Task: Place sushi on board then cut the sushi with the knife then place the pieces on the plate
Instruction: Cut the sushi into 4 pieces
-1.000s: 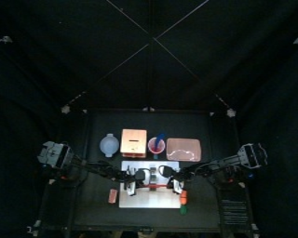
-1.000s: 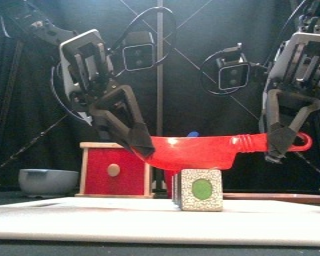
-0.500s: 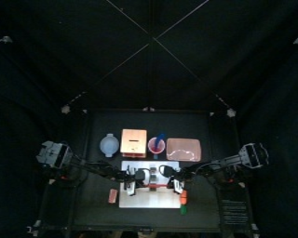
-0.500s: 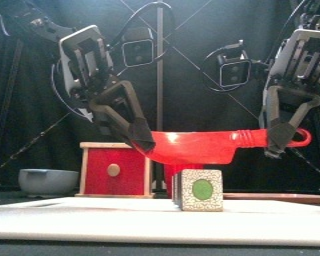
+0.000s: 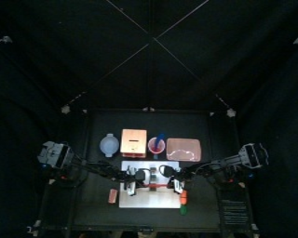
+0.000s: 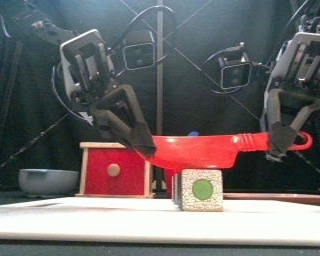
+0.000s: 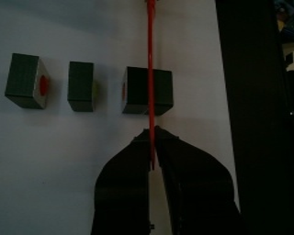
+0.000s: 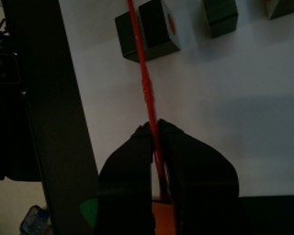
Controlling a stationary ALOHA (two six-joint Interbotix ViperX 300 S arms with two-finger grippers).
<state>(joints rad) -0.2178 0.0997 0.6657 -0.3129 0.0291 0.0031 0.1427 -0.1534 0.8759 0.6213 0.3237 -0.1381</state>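
Observation:
A red toy knife (image 6: 196,150) hangs level above the white cutting board (image 6: 96,220), blade down. My left gripper (image 6: 140,148) is shut on its blade end and my right gripper (image 6: 272,150) is shut on its handle end. Right below the blade stands a dark green sushi block (image 6: 196,189) with a white speckled face. In the left wrist view the knife (image 7: 150,73) crosses over one block (image 7: 150,90), with two more blocks (image 7: 81,85) apart beside it. In the right wrist view the knife (image 8: 140,64) passes over the nearest block (image 8: 147,35).
Behind the board (image 5: 152,200) stand the wooden box with a red drawer front (image 6: 113,170), the blue-grey bowl (image 6: 48,181), the red cup (image 5: 156,144) and the pink tray (image 5: 184,149) at the back right.
The knife and both grippers rose very slightly half a second ago and have come back to the same height. The sushi has not moved.

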